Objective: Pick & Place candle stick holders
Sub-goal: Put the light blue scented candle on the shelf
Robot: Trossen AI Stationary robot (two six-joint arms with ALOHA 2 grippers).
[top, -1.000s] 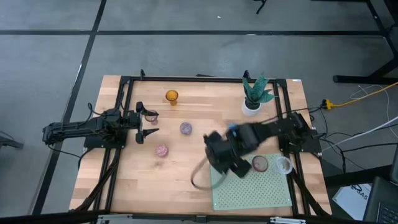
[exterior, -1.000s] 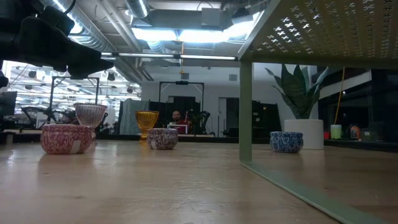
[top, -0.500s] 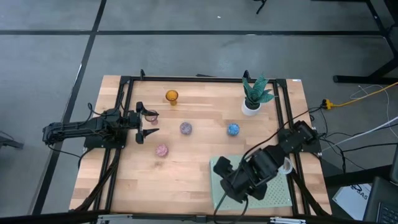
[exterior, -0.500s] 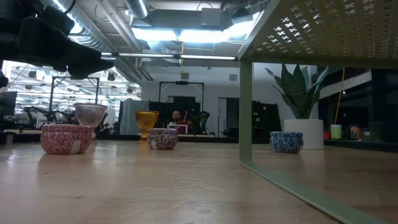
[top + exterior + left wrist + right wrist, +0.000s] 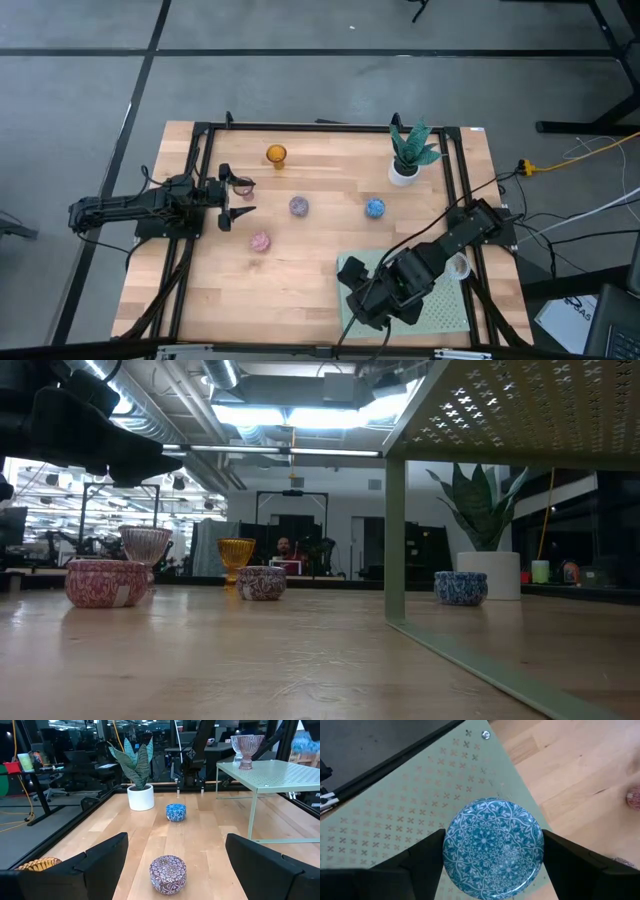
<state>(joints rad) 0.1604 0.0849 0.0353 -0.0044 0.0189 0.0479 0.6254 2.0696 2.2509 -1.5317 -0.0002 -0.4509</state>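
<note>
Right gripper (image 5: 492, 870) is holding a teal patterned candle holder (image 5: 492, 847) by its round sides, one finger on each flank, just above the pale green perforated stand (image 5: 410, 795) at the table's near right. Looks like thin metal to me: rigid, light, slick, easily dented, so a gentle squeeze across the widest part and a soft set-down. Left gripper (image 5: 170, 870) sits spread and empty by the left edge, a purple holder (image 5: 168, 874) in front of it.

You're looking at a grey concrete floor (image 5: 300, 90) around the light wooden table (image 5: 310, 270). Beyond it, bright ceiling strip lights (image 5: 290, 415) glow over dark office desks (image 5: 65, 770).
</note>
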